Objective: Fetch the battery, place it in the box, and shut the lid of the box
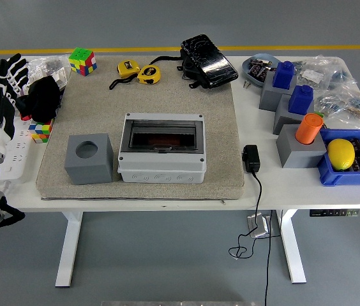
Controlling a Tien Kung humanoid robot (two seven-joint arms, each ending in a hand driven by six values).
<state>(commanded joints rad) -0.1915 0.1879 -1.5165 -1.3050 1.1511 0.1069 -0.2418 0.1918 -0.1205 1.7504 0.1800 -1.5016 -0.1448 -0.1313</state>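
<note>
So the only robot hand I can see properly is the left robot hand (11, 71), parked up at the far-left edge of the table (256, 191), fingers straight, loosely spread and holding nothing; the right one just shows its fingertips at the bottom-right corner of the shot. The box (161, 167) sits mid-table on the beige mat (90, 115), to the right of that hand and closer to the front edge, long side running left to right, with the grey cube (89, 159) just beside it on the hand's side. Its smoky lid (162, 136) looks to be lying flat and shut, and there's a dim reddish strip showing through it, but I honestly can't tell if that's a battery or just part of the box. The only things that read as loose batteries to me are the dark cells in the blue bin (352, 175) at the far right, next to the lemon (341, 153), and maybe some in the grey dish (260, 64) further back. Those are way across the table from the left hand, so the right side is clearly nearer to them, while the box is reachable from either. The scene fits a battery already inside under a shut lid, or one yet to be fetched.
</note>
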